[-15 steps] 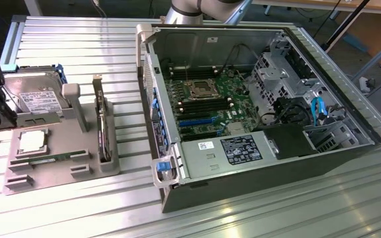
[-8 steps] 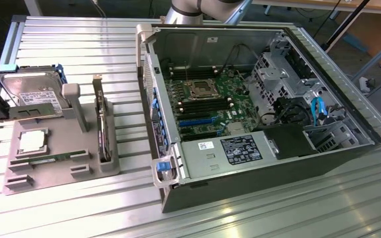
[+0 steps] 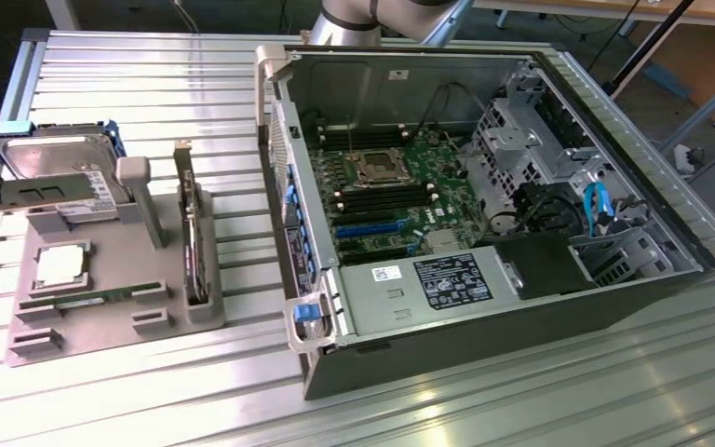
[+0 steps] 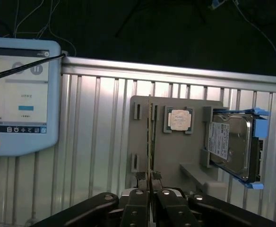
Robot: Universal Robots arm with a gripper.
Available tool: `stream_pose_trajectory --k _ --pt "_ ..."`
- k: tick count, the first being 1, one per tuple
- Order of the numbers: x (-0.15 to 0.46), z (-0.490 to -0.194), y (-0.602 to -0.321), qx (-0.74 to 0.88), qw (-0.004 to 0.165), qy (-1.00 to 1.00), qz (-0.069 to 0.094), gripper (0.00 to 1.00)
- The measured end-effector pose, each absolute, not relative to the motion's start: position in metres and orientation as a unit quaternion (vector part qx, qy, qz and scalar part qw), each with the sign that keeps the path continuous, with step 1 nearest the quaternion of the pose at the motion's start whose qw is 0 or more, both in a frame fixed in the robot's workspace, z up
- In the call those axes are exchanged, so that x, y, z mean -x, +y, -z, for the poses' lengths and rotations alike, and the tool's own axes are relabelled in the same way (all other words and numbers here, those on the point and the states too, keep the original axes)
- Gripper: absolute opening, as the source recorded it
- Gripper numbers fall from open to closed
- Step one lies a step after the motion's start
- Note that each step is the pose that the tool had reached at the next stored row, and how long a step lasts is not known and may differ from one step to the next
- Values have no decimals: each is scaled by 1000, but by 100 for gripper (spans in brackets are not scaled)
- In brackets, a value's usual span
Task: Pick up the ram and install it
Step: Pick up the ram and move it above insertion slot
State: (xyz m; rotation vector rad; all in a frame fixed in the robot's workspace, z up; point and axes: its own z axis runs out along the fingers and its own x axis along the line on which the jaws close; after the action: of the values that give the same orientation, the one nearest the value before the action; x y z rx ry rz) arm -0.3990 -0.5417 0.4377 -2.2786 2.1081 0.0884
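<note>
In the wrist view my gripper (image 4: 150, 183) is shut on the ram (image 4: 150, 137), a thin green stick seen edge-on that reaches out from between the fingers. Beyond it, well below, lies the grey holder tray (image 4: 176, 146). In the exterior view a similar green stick (image 3: 85, 300) stands on its long edge in that tray (image 3: 109, 326), near its front. The open computer case (image 3: 482, 214) sits to the exterior view's right, and its motherboard shows dark memory slots (image 3: 383, 194) beside the processor socket (image 3: 374, 168).
The tray also carries a silver processor chip (image 3: 62, 265) and a hard drive in a blue frame (image 3: 53, 158), and a card (image 3: 194, 251) stands upright in it. A teach pendant (image 4: 20, 94) lies on the ribbed table. The arm's base (image 3: 370, 19) stands behind the case.
</note>
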Motion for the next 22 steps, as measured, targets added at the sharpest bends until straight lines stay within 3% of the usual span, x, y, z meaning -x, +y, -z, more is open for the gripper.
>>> stream_pose_trajectory --k 13,22 --pt "398 -448 -542 734 18 679 -28 13" --pt "353 -447 -542 734 15 679 -31 13"
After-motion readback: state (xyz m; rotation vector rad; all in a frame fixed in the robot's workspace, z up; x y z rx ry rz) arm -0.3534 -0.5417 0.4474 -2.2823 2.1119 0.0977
